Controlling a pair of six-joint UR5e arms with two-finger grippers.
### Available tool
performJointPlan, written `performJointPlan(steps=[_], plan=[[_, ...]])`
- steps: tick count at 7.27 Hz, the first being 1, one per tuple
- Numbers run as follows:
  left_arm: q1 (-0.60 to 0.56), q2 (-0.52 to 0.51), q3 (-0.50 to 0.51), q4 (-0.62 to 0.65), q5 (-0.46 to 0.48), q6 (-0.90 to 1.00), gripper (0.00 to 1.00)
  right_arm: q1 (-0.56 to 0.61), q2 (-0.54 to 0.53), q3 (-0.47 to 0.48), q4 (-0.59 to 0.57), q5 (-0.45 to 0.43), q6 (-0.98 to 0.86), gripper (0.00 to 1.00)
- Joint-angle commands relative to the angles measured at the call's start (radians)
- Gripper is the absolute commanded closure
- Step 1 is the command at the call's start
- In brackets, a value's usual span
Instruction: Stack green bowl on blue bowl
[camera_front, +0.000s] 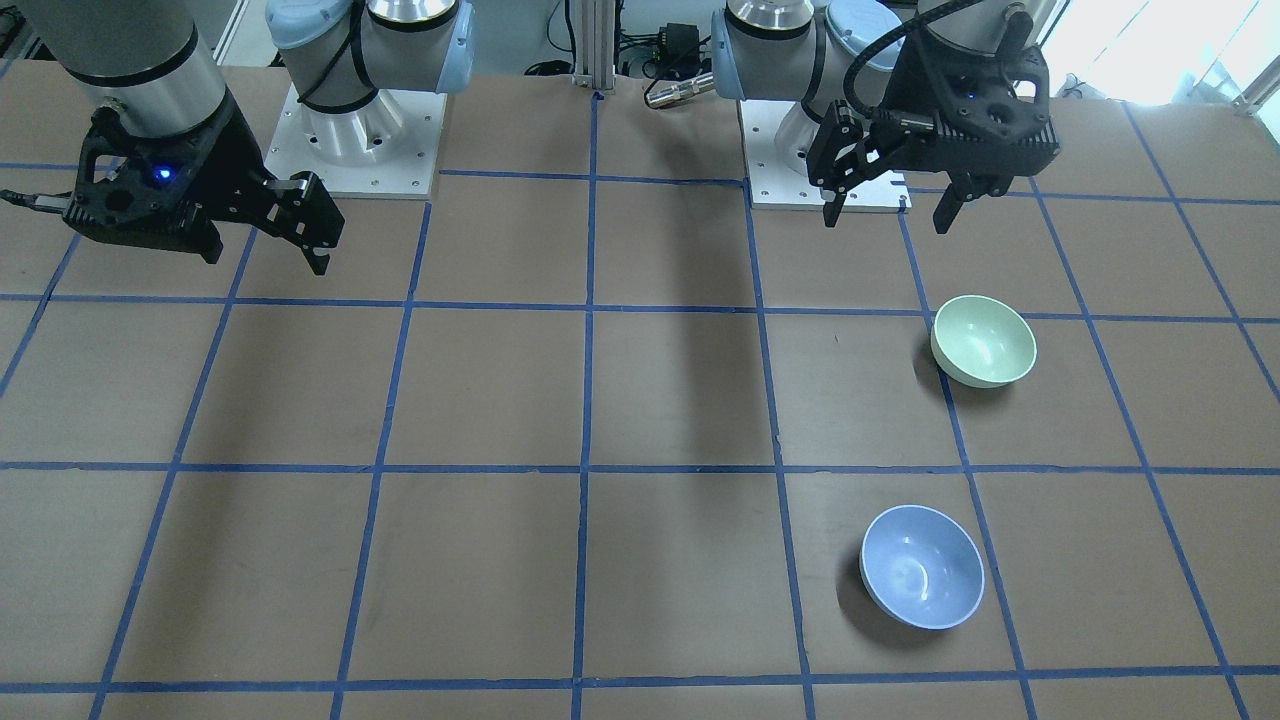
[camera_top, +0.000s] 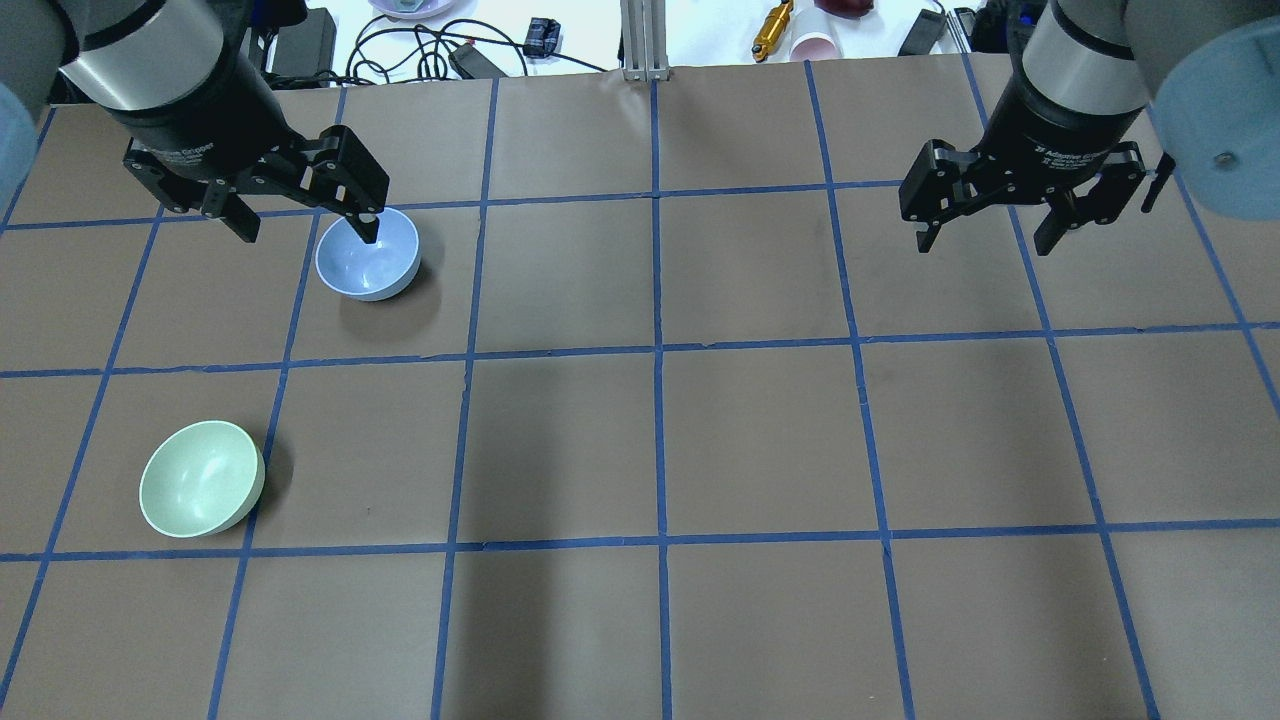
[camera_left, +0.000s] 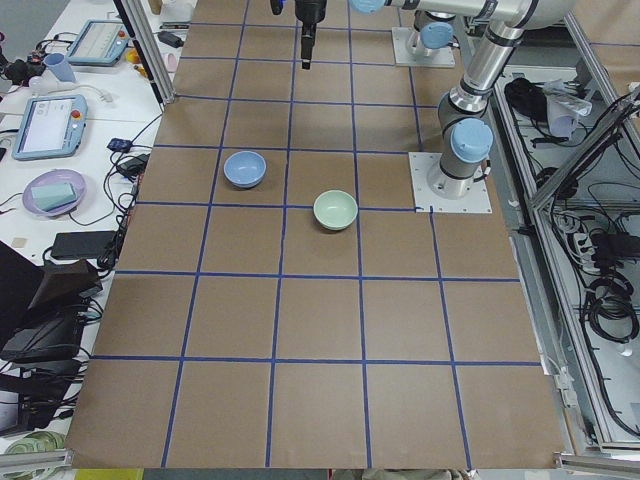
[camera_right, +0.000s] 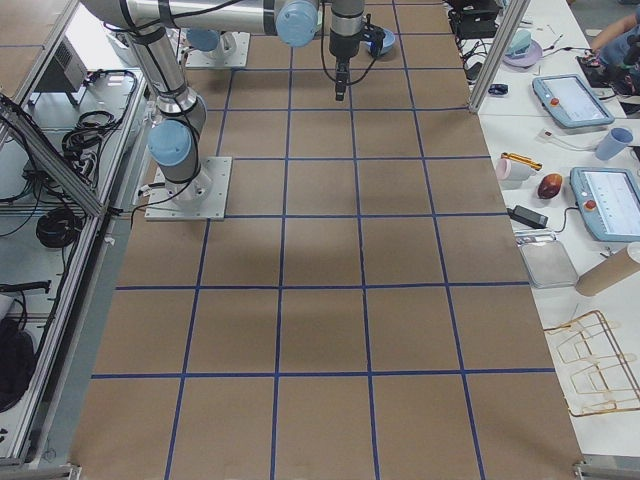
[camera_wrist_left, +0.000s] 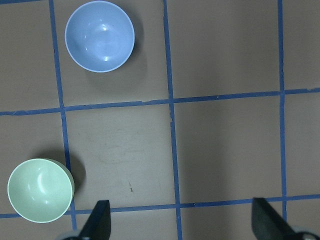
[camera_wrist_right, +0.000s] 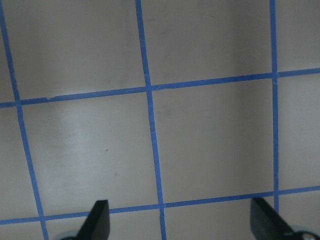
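The green bowl (camera_top: 200, 478) sits upright and empty on the table, near my left side; it also shows in the front view (camera_front: 985, 340) and the left wrist view (camera_wrist_left: 40, 190). The blue bowl (camera_top: 368, 255) sits upright and empty about one grid square farther out (camera_front: 922, 565) (camera_wrist_left: 100, 42). The bowls stand apart. My left gripper (camera_top: 307, 233) (camera_front: 888, 218) (camera_wrist_left: 182, 225) is open and empty, held high above the table; one finger overlaps the blue bowl's rim only in the overhead view. My right gripper (camera_top: 985, 245) (camera_front: 265, 258) (camera_wrist_right: 181, 225) is open and empty, high over bare table on the other side.
The brown table (camera_top: 660, 440) is marked with a grid of blue tape. The two arm bases (camera_front: 350, 130) (camera_front: 800, 150) stand at the robot's edge. Cables, a cup and small devices (camera_top: 790, 30) lie beyond the far edge.
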Motion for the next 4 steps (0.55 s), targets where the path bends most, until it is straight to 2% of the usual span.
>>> performJointPlan(steps=[1, 4], plan=[[0.000, 0.001, -0.002, -0.001, 0.000, 0.000, 0.00, 0.000, 0.000, 0.000, 0.000, -0.001, 0.000, 0.00], [0.000, 0.002, 0.004, -0.001, -0.003, 0.000, 0.00, 0.000, 0.000, 0.000, 0.000, -0.001, 0.000, 0.00]])
